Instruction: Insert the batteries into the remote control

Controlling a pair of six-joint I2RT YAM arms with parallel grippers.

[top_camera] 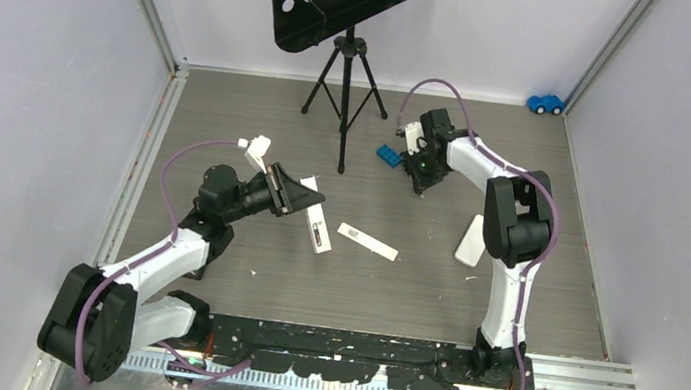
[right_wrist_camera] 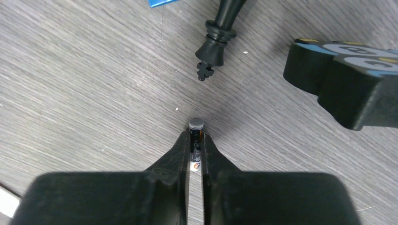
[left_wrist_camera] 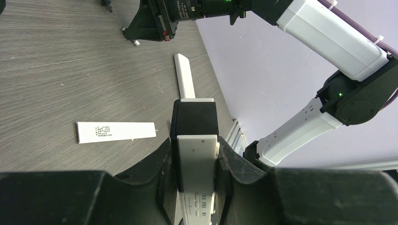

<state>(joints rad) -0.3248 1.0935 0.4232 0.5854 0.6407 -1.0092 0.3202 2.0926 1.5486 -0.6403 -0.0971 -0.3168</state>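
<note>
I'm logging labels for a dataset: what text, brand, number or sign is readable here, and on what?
Nothing reads clearly.
Remote in the left gripper: small grey marks, blurred.
Loose white strip: dotted print, illegible.
Battery in the right gripper: label too small.
Black block: blue-white shapes, cut off.

Left claw (left_wrist_camera: 195, 154) clamped, right claw (right_wrist_camera: 195, 143) pinched closed

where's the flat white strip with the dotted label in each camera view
Top external: the flat white strip with a dotted label lies mid-picture, right of the long white plastic remote control.
Left wrist: the strip is left of centre, left of the remote.
Right wrist: not recognisable there.
Shared landmark: that remote, clamped in the left pincer, beside the strip in both.
</note>
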